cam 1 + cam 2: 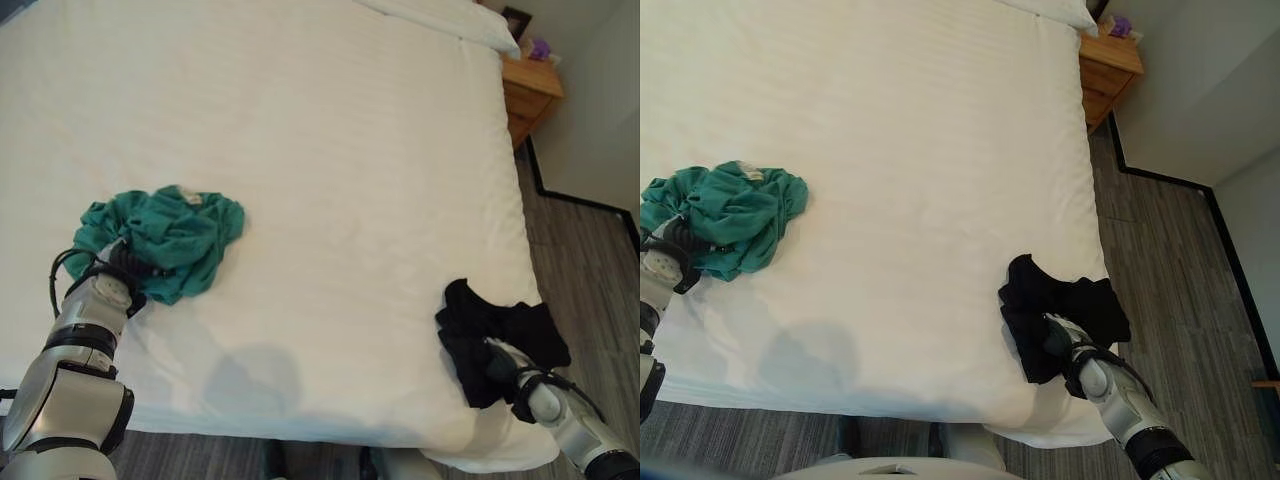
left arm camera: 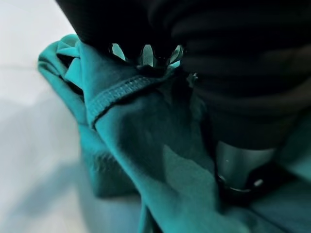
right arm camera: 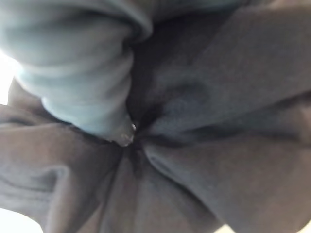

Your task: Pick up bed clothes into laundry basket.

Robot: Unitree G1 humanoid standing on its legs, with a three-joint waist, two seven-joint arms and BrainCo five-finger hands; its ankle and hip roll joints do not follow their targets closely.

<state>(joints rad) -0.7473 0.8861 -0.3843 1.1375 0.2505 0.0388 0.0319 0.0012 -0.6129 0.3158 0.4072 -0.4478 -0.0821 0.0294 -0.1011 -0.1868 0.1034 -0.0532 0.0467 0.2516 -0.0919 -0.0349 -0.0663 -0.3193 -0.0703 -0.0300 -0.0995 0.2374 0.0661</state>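
The right hand (image 1: 1072,350) is buried in the soft, light black garment (image 1: 500,335), the left hand (image 1: 118,270) in the green garment (image 1: 170,235); neither grip can be judged. Bunched folds are best gathered.

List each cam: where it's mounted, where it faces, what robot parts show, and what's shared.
Left eye view: head, looking down at the bed; both arms, left hand in the green garment.
Right eye view: same, offset; right hand in the black garment.
Left wrist view: along its hand, buried in green cloth.
Right wrist view: pressed into black cloth.
Shared: both garments, nightstand.
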